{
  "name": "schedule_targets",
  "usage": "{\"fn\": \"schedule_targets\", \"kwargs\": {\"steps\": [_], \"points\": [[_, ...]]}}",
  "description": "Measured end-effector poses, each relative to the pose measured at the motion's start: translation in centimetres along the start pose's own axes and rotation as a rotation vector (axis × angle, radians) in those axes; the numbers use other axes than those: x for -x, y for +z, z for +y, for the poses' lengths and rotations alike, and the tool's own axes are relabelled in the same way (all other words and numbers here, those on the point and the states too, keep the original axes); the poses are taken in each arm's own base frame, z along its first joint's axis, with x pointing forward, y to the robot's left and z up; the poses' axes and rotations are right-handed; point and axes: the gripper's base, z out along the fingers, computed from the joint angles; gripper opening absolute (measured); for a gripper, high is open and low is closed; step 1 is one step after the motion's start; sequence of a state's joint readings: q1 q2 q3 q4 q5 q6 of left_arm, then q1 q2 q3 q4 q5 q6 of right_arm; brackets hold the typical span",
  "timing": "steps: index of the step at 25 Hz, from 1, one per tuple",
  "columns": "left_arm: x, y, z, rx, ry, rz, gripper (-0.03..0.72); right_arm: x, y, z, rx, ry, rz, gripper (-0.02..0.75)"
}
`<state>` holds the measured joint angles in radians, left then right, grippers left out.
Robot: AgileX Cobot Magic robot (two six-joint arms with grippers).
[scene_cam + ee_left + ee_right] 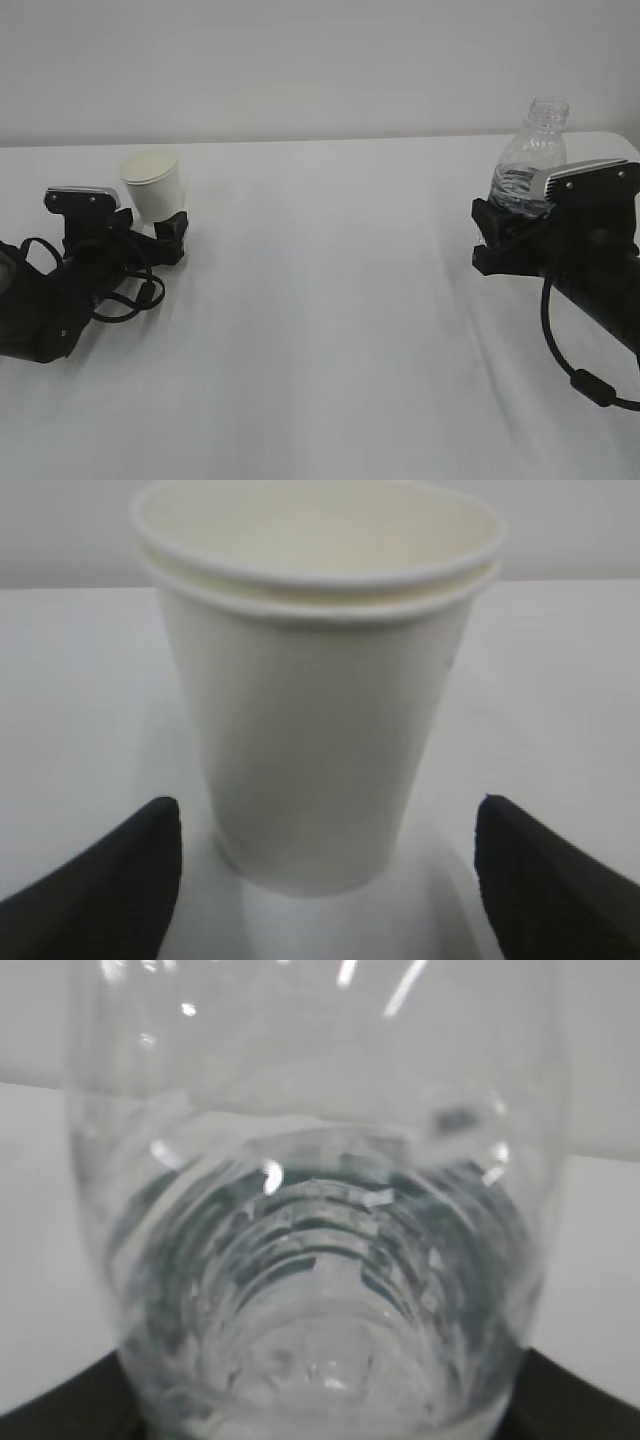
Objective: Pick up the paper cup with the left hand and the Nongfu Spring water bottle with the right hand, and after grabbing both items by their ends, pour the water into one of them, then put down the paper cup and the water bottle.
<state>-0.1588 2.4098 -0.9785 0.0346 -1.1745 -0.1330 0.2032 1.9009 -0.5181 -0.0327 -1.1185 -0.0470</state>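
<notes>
Black cable loops in the foreground trail from both arms, and past them sits the cup, at about ten o'clock on the white table, upright, its base between the wide-open fingers of the left hand. Close up, those fingers stand clear of the cup wall on either side, so nothing is gripped yet. Two rolled rims show, one just above the other, which suggests two nested cups. Paper this thin is matte, pale cream and tapered, and will likely dent under a hard squeeze, so the step in hand, as I judge it, is to close gently and low on the wall, evenly from both sides, keeping the cup vertical. Over at three o'clock the bottle is held up off the table with its capless neck up, clear ribbed plastic with water in its lower part; its lower body sits inside the right hand. From that wrist the bottle fills the frame and only dark finger edges show at the bottom corners; the fingers look closed around it at bottle width. Smooth wet-looking plastic may slip, so a firm, level hold matters before any tilting.
</notes>
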Motion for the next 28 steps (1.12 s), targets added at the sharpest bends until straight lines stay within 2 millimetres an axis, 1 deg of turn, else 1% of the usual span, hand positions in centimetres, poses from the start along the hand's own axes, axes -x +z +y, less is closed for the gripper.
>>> {"fn": "schedule_targets", "kwargs": {"steps": [3,9,15,17,24,28], "points": [[0.1,0.5,0.5,-0.004,0.008,-0.014,0.680,0.0,0.0,0.0,0.000,0.000,0.000,0.426],[0.4,1.5,0.8,-0.033,0.027,-0.027,0.680,0.0,0.0,0.0,0.000,0.002,0.000,0.426],[1.5,2.7,0.7,-0.050,0.038,-0.076,0.680,0.0,0.0,0.0,0.000,0.002,0.000,0.426],[1.5,3.0,0.7,-0.055,0.041,-0.085,0.680,0.0,0.0,0.0,0.000,0.002,0.000,0.426],[0.3,3.8,0.9,-0.055,0.042,-0.082,0.675,0.0,0.0,0.0,0.000,0.002,0.000,0.426],[0.4,4.4,0.9,-0.057,0.043,-0.099,0.669,0.0,0.0,0.0,0.000,0.002,0.000,0.426]]}}
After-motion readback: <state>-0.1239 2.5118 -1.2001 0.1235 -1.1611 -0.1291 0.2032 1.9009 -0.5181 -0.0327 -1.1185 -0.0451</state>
